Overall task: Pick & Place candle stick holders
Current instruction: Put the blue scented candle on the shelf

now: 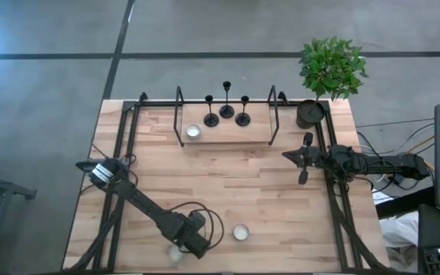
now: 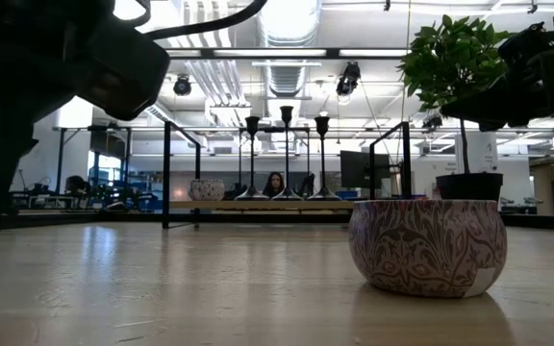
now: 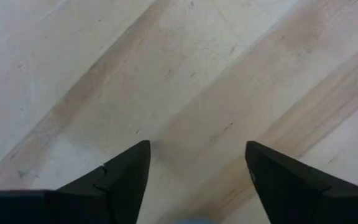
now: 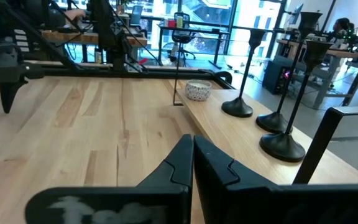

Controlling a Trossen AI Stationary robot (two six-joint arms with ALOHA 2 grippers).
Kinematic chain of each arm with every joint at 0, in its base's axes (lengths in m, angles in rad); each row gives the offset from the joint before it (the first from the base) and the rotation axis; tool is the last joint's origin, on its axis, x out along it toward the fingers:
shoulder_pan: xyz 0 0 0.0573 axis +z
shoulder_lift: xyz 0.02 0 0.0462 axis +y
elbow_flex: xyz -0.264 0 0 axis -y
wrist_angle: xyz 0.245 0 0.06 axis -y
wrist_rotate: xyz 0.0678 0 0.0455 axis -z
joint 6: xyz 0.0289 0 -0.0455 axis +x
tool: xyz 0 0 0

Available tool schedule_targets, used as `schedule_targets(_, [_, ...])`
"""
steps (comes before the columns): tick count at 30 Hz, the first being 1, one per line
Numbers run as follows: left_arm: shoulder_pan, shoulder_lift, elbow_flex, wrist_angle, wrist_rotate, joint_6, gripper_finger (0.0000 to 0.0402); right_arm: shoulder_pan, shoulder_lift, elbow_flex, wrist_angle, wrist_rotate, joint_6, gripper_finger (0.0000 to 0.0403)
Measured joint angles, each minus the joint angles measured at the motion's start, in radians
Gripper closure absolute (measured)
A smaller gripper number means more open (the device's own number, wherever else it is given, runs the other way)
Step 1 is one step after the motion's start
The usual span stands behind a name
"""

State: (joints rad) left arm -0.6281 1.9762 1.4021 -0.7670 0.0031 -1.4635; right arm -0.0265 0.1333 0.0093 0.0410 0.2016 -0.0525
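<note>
A grey concrete floor surrounds the wooden bench [image 1: 228,198]. Against its far edge sits a raised wooden shelf [image 1: 228,131] between 2 black rails, and all 3 candle stick holders [image 1: 227,111] stand upright there in a row, with a small patterned bowl [image 1: 193,132] beside them. Judging by that, either none has been picked or all are placed. A potted plant [image 1: 312,113] fills the far right corner. The right hand [image 1: 304,159] hovers near the right edge, fingers together and empty. The left hand [image 1: 192,246] points down near the front edge, fingers apart, holding nothing.
</note>
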Motion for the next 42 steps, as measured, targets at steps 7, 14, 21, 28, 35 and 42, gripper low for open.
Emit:
schedule_targets(7, [0.003,0.000,0.000,-0.002,0.002,0.006,0.0151,0.000,0.000,0.000,0.000,0.000,0.000,0.0394])
schedule_targets(14, [0.030,0.000,0.000,-0.001,0.008,0.064,0.0139,0.000,0.000,0.000,0.000,0.000,0.000,0.0394])
schedule_targets(21, [0.045,-0.008,0.000,0.046,0.153,0.102,0.0060,0.000,0.000,0.000,0.000,0.000,0.000,0.0394])
schedule_targets(28, [0.045,-0.088,0.000,-0.013,0.013,0.060,0.0005,0.000,0.001,0.000,0.000,0.000,0.000,0.0394])
schedule_targets(35, [-0.005,-0.111,0.000,-0.037,0.008,-0.070,0.0002,0.000,0.000,0.000,0.000,0.000,0.000,0.0394])
schedule_targets(42, [-0.088,-0.111,0.005,-0.058,-0.009,-0.218,0.0002,0.000,0.000,0.000,0.000,0.000,0.000,0.0394])
